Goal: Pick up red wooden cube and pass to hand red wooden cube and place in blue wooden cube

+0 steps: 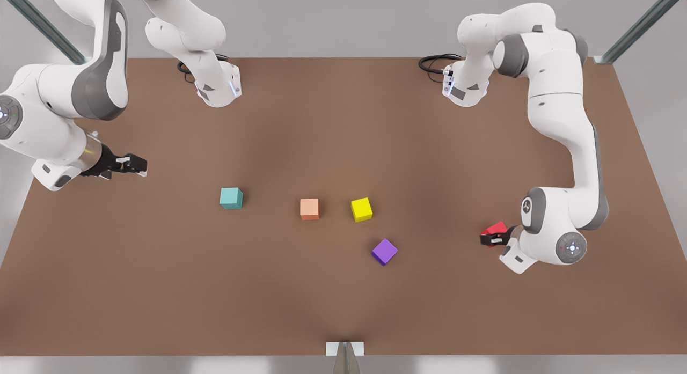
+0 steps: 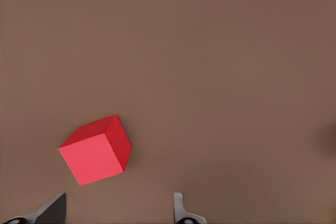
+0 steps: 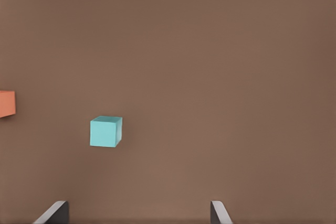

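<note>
Purple cube [image 1: 385, 251] lies nearest on the table [image 1: 161, 288]. Left pincer [image 1: 491, 239], spread wide, hovers at the red wooden cube [image 1: 496, 228]; right pincer [image 1: 137, 166], also wide, waits near the blue wooden cube [image 1: 231, 198].

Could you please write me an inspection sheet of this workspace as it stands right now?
Surface: brown table, flat and bare apart from the cubes.
Job's things: red wooden cube lies on the table at the front view's right, beside the left pincer; blue wooden cube stands alone toward the front view's left.
Clutter: salmon-orange cube, yellow cube, purple cube, all apart.
Grippers: left pincer open at the red cube, not gripping; right pincer open, waiting above the table.
Cables: black cables at the arm bases.
Surroundings: metal frame struts at the corners.
</note>
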{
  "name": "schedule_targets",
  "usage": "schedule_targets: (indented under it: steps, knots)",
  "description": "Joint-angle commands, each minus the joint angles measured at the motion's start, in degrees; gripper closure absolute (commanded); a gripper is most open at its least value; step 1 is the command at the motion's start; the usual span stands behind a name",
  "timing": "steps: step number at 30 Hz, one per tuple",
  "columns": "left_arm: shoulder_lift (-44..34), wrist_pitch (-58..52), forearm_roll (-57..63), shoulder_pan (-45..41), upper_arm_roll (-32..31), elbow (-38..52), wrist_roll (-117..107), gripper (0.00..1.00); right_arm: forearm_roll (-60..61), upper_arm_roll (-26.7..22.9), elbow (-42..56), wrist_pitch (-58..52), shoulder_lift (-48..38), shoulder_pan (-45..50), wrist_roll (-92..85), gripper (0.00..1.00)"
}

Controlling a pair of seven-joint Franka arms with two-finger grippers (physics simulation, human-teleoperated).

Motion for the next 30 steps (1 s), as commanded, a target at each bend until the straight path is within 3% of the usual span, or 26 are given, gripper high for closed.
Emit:
schedule_targets:
  steps: [1, 8, 30]
  knots:
    - [-0.84, 9.84, -0.14, 0.07, 1.36, -2.79, -7.15, 0.0, 0.01, -0.01, -0.25, 0.02, -0.07, 0.34, -1.16, 0.0]
    - [-1.81, 17.93, -5.67, 0.07, 4.71, -12.11, -9.0, 0.0, 0.01, 0.08, -0.34, 0.02, 0.02, 0.6, -1.16, 0.0]
    - [1.09, 27.51, -5.76, 0.68, 4.8, -20.38, -11.11, 0.0, 0.01, 0.17, -0.78, 0.02, 0.02, 0.6, -1.42, 0.0]
